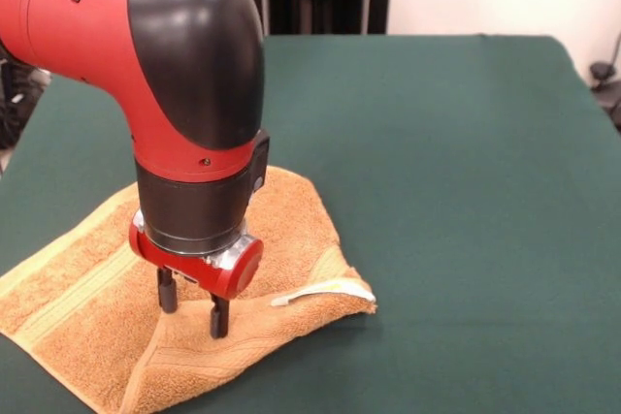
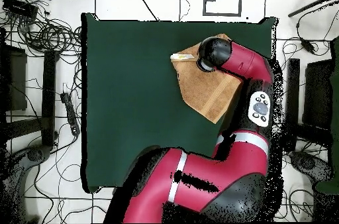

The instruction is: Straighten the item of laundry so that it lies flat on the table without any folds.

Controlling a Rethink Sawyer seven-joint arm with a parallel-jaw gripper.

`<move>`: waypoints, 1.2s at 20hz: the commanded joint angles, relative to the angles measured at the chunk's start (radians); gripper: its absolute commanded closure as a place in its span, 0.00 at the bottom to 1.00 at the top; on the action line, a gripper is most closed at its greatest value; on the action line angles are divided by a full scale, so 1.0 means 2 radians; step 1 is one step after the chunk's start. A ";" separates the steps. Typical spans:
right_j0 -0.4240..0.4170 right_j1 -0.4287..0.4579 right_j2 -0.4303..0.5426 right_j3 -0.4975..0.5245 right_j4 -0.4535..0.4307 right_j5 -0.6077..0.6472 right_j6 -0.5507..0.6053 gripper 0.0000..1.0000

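Note:
The orange-tan towel [image 1: 87, 298] lies at the lower left of the green table [image 1: 437, 143] in the front view. It has a pale stripe band along its left side. Its front right corner is folded over into a raised ridge, with the white tag [image 1: 325, 290] on that fold. My gripper [image 1: 193, 305] points straight down over the towel's front part. Its two black fingers [image 1: 219, 317] stand apart with nothing between them, tips at the cloth. In the overhead view the towel [image 2: 205, 89] lies near the table's far right, and the arm's wrist [image 2: 214, 52] hides the gripper.
The towel lies close to the table's edge [image 2: 218, 19] in the overhead view. The arm [image 2: 218, 181] crosses the table's near right part. Cables and equipment [image 2: 40, 36] lie on the floor around the table. Bare green cloth [image 2: 132, 89] spreads beside the towel.

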 commanded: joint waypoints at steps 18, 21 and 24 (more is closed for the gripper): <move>0.014 0.045 0.035 0.022 -0.001 0.040 0.073 1.00; 0.027 0.042 0.021 0.008 0.003 0.060 0.097 1.00; 0.043 0.046 -0.007 -0.016 0.004 0.088 0.130 1.00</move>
